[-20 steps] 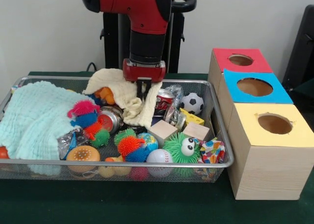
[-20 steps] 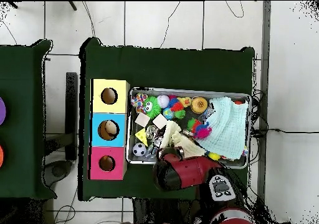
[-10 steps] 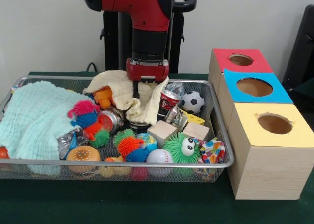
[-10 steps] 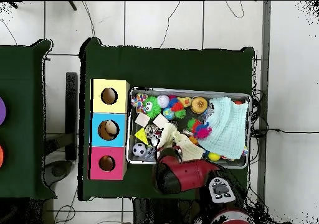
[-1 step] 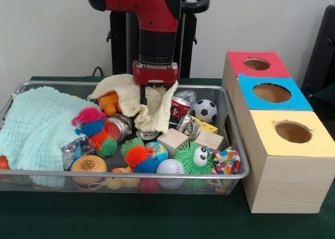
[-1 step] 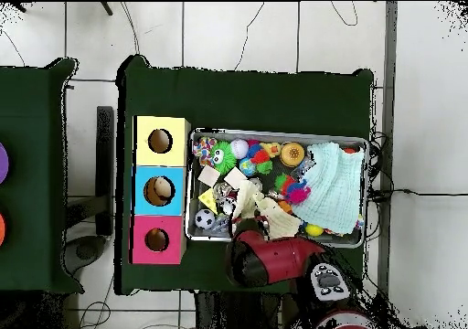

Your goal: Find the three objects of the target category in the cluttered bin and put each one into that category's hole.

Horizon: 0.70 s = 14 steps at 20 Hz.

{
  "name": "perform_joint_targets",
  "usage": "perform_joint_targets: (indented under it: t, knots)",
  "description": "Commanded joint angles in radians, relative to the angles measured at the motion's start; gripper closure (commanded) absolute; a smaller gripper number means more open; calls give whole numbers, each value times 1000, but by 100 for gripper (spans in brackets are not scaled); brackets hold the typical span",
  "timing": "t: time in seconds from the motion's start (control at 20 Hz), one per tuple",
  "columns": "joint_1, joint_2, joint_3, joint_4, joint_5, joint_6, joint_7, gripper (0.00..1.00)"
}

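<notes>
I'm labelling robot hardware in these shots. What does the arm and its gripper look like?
The arm has glossy red shells with black joint sections and a black cylindrical wrist. The gripper has a boxy red body with dark thin fingers below. No markings or cables on it are visible.

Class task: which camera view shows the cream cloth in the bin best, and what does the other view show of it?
The front view. There the cream cloth hangs in folds from under the claw, above the cans. Overhead, the cloth is only a small pale patch beside the arm, its folds unreadable.
</notes>
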Motion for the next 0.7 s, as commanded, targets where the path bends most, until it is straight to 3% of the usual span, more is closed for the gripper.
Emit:
perform_joint_targets:
  t: [0.05, 0.35, 0.7]
  knots:
    - [-23, -39, 88, 37, 43, 30, 153, 0]
    - [-84, -161, 179, 55, 67, 167, 107, 0]
    - [-139, -235, 259, 50, 72, 243, 58, 0]
